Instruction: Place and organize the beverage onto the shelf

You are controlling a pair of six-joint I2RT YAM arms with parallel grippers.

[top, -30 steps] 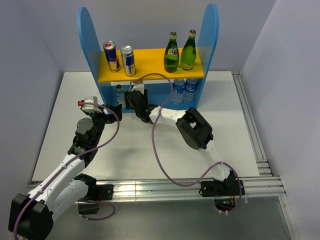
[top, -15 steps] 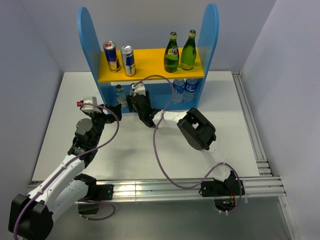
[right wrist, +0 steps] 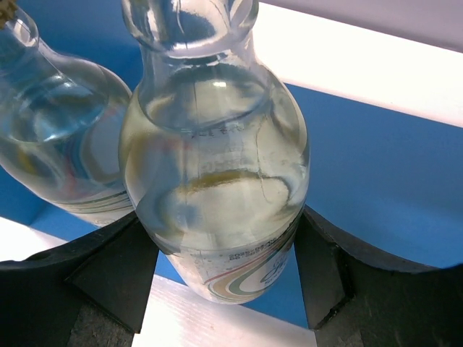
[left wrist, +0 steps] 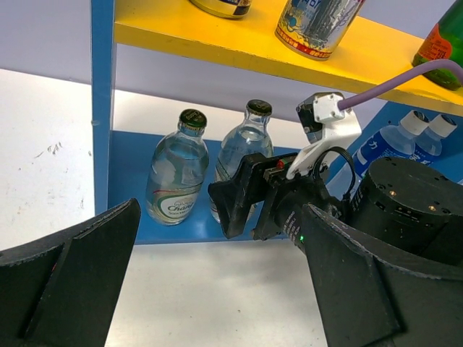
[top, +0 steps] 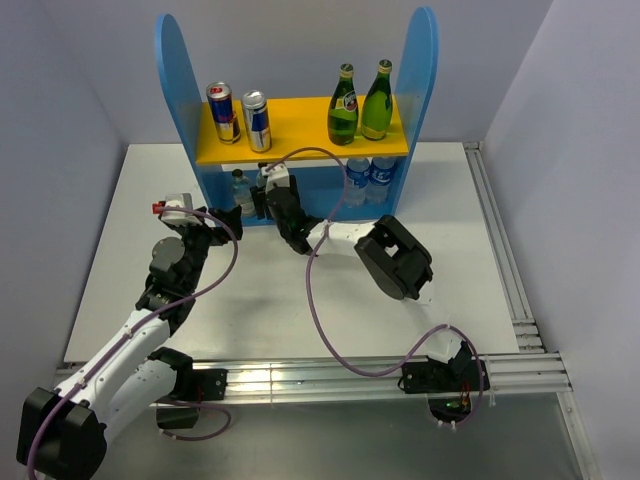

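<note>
The shelf (top: 300, 128) stands at the back of the table, with a yellow upper board and a blue base (left wrist: 130, 163). My right gripper (top: 268, 196) reaches under the board and is shut on a clear glass bottle (right wrist: 217, 181). That bottle stands upright at the front edge of the blue base, close beside a second glass bottle (right wrist: 51, 137) on its left. Both bottles show in the left wrist view: the held one (left wrist: 242, 148) and its neighbour (left wrist: 177, 170). My left gripper (left wrist: 217, 289) is open and empty, high over the table in front of the shelf's left half.
Two cans (top: 222, 112) (top: 257, 120) and two green bottles (top: 343, 105) (top: 377, 100) stand on the upper board. Two plastic water bottles (top: 358, 175) (top: 382, 172) stand at the lower right. The right arm's purple cable (top: 310, 155) loops in front of the shelf.
My right gripper has barely moved with the glass bottle, and is still under the board beside the other bottle. The left arm has barely moved.
</note>
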